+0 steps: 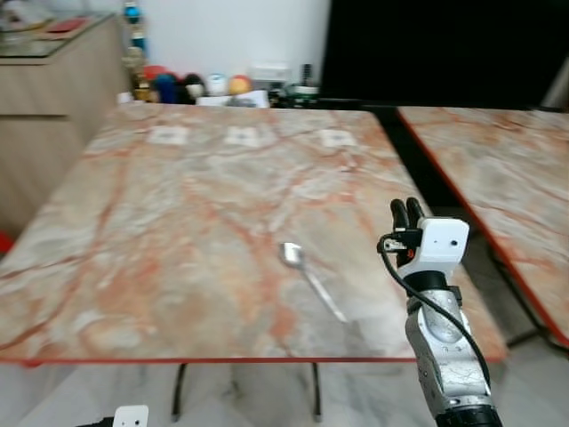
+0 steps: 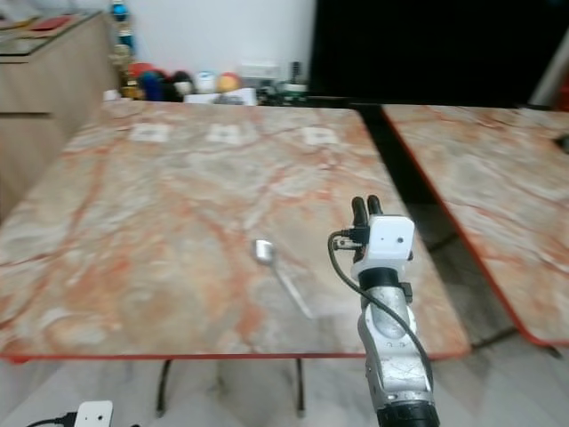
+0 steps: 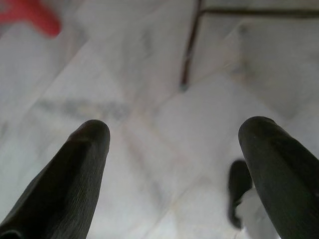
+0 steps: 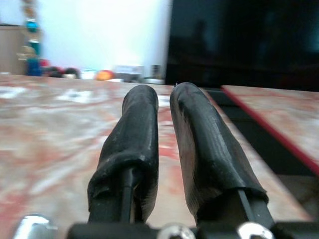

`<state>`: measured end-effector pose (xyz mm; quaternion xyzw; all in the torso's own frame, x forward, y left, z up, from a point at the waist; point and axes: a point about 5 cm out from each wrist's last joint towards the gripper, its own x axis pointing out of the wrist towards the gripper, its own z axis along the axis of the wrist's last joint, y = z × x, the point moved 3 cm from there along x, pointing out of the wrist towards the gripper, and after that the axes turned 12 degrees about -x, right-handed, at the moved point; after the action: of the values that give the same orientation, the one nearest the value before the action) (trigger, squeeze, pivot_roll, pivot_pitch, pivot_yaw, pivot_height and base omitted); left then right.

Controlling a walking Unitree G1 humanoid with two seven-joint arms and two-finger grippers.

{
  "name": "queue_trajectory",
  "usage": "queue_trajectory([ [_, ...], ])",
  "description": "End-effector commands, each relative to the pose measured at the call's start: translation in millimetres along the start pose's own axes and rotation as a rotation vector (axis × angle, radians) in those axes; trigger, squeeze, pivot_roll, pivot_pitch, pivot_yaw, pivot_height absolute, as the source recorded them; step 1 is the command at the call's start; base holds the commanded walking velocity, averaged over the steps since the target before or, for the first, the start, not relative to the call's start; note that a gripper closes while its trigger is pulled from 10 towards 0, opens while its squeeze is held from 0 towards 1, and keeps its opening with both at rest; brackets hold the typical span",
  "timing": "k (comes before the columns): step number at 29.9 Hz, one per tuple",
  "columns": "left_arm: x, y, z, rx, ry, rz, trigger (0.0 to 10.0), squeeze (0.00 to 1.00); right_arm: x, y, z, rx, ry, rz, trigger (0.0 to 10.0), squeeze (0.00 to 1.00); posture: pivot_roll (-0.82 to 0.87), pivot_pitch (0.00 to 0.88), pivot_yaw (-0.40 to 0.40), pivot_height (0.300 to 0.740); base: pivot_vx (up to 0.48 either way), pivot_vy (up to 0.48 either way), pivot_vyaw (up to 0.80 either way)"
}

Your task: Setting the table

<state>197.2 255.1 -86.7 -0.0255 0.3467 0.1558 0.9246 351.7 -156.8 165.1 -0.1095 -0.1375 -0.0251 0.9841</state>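
Nearest, at about five o'clock in the head views, the right gripper [image 1: 407, 212] stands raised over the near right corner of the counter [image 1: 178, 222], fingers pointing up and away. Its jaws are clenched, the two black fingers almost touching, with nothing between them. The left gripper [image 3: 174, 149] hangs low beside the robot, looking down at the pale floor [image 3: 149, 74] and a dark counter leg [image 3: 191, 45]; its jaws are released, well apart, and empty.

Left of the right gripper, toward its eight or nine o'clock, one spoon [image 1: 310, 278] lies flat on the marbled counter, bowl toward twelve o'clock and handle running toward five o'clock, near the front edge. It is apart from the fingers.

By my reading, the step in hand is the placing of cutlery: the spoon is down, and the right arm is free of it. The next move would likely call for fetching another piece, or for nudging the spoon straight, since it lies at a slant to the counter's edge. Either way the jaws must open first.

Farther off, at twelve o'clock, three pale patches on the counter sit in a row; I cannot tell whether they are things or reflections. Behind them a cluster of small coloured items [image 1: 191, 86] lines the wall, too blurred to count. At two o'clock a second counter [image 1: 498, 160] stands apart across a dark gap.
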Motion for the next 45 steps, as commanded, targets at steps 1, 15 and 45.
queue_trajectory([
  [1,-4.4,-2.0,-15,0.005,0.052,-0.005,10.0,0.00,0.0,-5.4,-1,-0.020,0.005,-0.006,10.0,0.00,0.02,0.060,-0.012,0.740,0.000,0.000,0.80],
  [15,-5.1,-1.7,-18,0.010,0.068,-0.007,10.0,0.00,-3.9,-8.0,-20,-0.023,0.098,0.005,10.0,0.00,0.02,0.063,-0.011,0.740,0.000,0.000,0.51],
  [45,-7.2,0.6,-27,0.021,0.115,-0.008,10.0,0.00,-31.8,-0.5,-86,-0.049,0.518,0.150,10.0,0.00,0.02,0.072,-0.010,0.740,0.000,0.000,0.00],
])
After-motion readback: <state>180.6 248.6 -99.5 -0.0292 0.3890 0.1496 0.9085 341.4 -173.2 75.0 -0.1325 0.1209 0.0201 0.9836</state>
